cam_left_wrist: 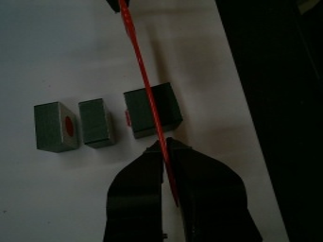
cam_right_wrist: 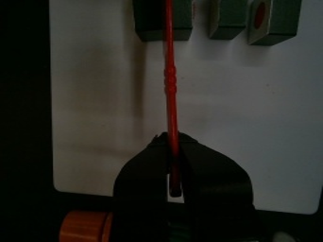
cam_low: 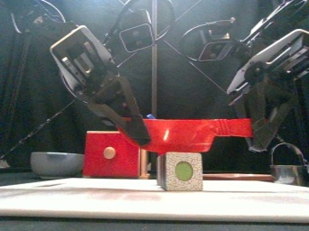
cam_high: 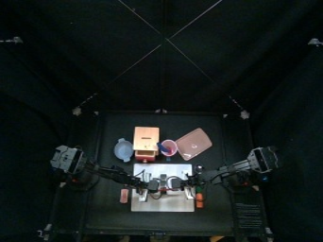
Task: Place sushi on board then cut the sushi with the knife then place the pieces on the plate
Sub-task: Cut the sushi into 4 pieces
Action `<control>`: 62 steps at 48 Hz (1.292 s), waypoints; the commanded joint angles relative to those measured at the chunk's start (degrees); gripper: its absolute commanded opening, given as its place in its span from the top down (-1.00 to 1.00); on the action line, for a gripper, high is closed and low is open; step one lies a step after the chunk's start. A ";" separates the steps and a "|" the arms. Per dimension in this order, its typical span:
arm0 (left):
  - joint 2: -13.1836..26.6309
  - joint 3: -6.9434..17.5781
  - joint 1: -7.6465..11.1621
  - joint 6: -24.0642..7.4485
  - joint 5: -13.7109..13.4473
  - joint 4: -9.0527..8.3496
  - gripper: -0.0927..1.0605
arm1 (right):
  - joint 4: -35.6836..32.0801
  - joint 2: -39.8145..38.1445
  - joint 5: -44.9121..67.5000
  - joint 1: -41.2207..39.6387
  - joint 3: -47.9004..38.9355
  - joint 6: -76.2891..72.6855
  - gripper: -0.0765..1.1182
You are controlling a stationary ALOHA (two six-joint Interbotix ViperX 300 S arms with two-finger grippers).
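A white cutting board (cam_low: 72, 200) lies on the black bench (cam_high: 108, 123). The left jaws and the right jaws each pinch one end of the red knife (cam_low: 200, 133), level over the end sushi piece (cam_low: 182, 169) on the board; two more pieces (cam_left_wrist: 97, 123) sit beside it.

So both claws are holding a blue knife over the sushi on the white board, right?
Not quite: the knife is red, not blue, as the front view shows. The left claw and right claw do hold it over the sushi on the white board.
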State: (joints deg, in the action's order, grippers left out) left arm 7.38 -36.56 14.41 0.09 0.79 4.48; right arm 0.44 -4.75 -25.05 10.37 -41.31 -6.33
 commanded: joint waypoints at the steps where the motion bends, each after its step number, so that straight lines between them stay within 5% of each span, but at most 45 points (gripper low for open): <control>1: -0.79 1.49 0.09 -0.18 0.26 -0.35 0.08 | -0.09 -0.62 0.53 -0.53 1.14 0.18 0.30; 62: -0.26 2.02 0.09 -0.09 0.26 -0.18 0.08 | 0.70 -0.26 0.26 -0.44 1.49 0.09 0.30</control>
State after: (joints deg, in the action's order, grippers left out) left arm 7.65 -36.04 14.33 0.18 0.70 4.48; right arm 1.23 -3.43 -25.49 10.37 -41.22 -6.33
